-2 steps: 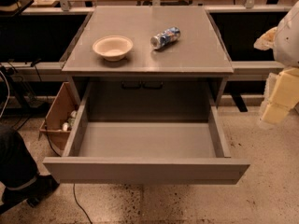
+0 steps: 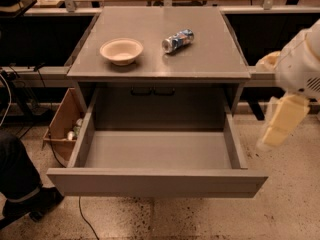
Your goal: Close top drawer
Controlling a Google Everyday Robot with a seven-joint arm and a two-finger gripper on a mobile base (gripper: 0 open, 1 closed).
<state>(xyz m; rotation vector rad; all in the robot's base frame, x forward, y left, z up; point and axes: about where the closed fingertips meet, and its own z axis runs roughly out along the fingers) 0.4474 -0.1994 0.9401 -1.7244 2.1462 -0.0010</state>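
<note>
The top drawer (image 2: 157, 182) is a wide grey metal drawer pulled far out of the cabinet toward me. Its inside is bare. Its plain flat front faces me at the bottom of the view. My gripper (image 2: 277, 129) hangs at the right side, pale cream, just outside the drawer's right wall and apart from it. It holds nothing that I can see.
On the grey cabinet top (image 2: 210, 59) stand a pale bowl (image 2: 121, 50) and a can (image 2: 178, 40) lying on its side. A cardboard box (image 2: 62, 125) with small items sits on the floor at the left. A dark shape (image 2: 20, 181) and cables lie at the lower left.
My arm and gripper have moved left, closer to the drawer's right side. The drawer has not moved.
</note>
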